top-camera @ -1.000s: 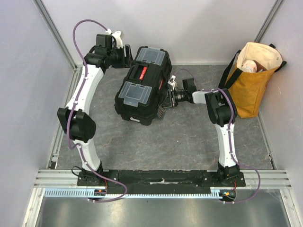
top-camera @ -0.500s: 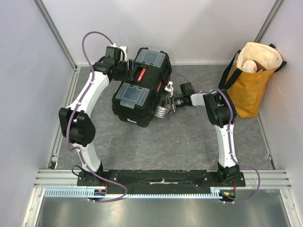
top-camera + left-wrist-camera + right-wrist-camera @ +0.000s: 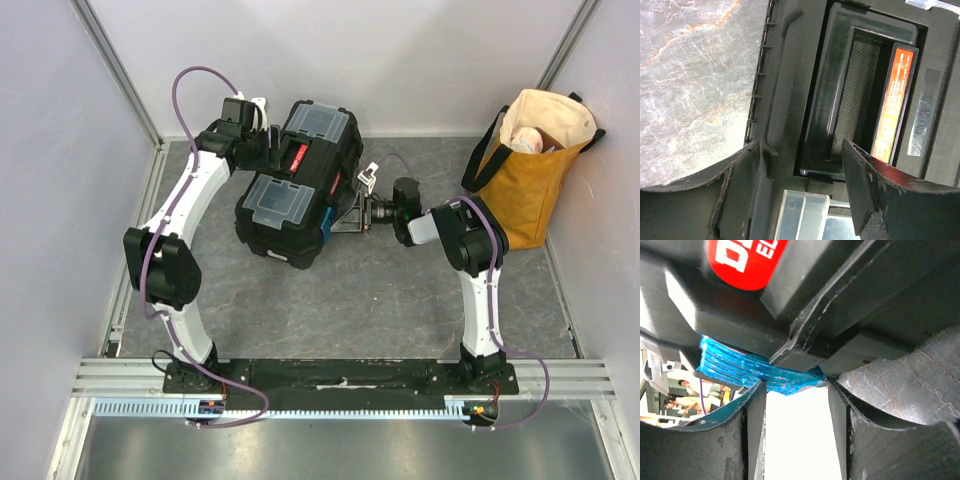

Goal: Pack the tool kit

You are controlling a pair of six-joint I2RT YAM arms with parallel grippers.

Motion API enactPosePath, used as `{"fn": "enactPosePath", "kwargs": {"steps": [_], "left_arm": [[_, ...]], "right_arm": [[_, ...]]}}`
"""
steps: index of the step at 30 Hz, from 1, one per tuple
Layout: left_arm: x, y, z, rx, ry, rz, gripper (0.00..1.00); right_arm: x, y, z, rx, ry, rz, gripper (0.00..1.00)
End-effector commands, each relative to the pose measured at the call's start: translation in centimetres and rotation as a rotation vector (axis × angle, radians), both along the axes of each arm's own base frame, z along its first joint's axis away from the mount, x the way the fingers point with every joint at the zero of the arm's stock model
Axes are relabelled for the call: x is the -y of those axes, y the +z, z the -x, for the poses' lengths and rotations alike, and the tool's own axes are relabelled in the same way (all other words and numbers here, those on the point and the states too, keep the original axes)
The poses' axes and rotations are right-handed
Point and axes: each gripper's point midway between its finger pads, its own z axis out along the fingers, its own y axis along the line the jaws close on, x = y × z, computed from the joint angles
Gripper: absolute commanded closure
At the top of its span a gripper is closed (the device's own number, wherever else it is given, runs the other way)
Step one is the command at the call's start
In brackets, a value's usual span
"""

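The black toolbox [image 3: 300, 190] lies closed on the grey table at the back, its red handle panel [image 3: 297, 157] between two clear lids [image 3: 281, 196]. My left gripper [image 3: 266, 148] is open at the box's far left edge. In the left wrist view it [image 3: 800, 145] straddles the rim beside the handle recess [image 3: 850, 90], over a clear lid [image 3: 800, 215]. My right gripper [image 3: 347, 212] is open at the box's right side; its fingertips [image 3: 756, 390] are at a loose blue ribbed item. That item [image 3: 325, 217] shows against the box's right side. No hand tools are in view.
A mustard-yellow tote bag [image 3: 535, 180] with a white item [image 3: 526, 138] inside stands at the back right, close to the right arm's elbow [image 3: 470, 235]. Lilac walls close in the table on three sides.
The left gripper moved down at the toolbox and the box shifted slightly left. The right wrist turned at the box's right side, and the loose blue item now shows there.
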Motion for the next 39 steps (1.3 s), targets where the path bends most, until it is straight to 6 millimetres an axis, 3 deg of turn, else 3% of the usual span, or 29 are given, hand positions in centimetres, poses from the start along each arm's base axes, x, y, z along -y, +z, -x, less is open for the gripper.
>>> {"fn": "enactPosePath", "kwargs": {"steps": [1, 7, 19, 26, 34, 39], "left_arm": [[0.2, -1.4, 1.0, -0.063, -0.003, 0.009, 0.28], [0.6, -1.9, 1.0, -0.08, -0.015, 0.027, 0.28], [1.3, -3.3, 1.1, -0.122, -0.034, 0.048, 0.28], [1.2, -3.3, 1.1, -0.131, -0.026, 0.047, 0.28], [1.2, -3.5, 1.2, -0.138, -0.028, 0.043, 0.28], [1.3, -3.2, 1.0, -0.134, -0.033, 0.043, 0.28]], "right_arm": [[-0.6, 5.4, -2.2, 0.141, -0.111, -0.094, 0.36], [-1.0, 4.3, -2.2, 0.101, -0.161, -0.038, 0.19], [-2.0, 8.6, 1.0, 0.097, -0.069, -0.293, 0.06], [-2.6, 9.2, 1.7, 0.108, -0.041, -0.3, 0.04], [-2.3, 10.5, 3.5, 0.177, 0.008, -0.339, 0.08], [-2.1, 11.0, 4.1, 0.195, 0.018, -0.349, 0.05]]}}
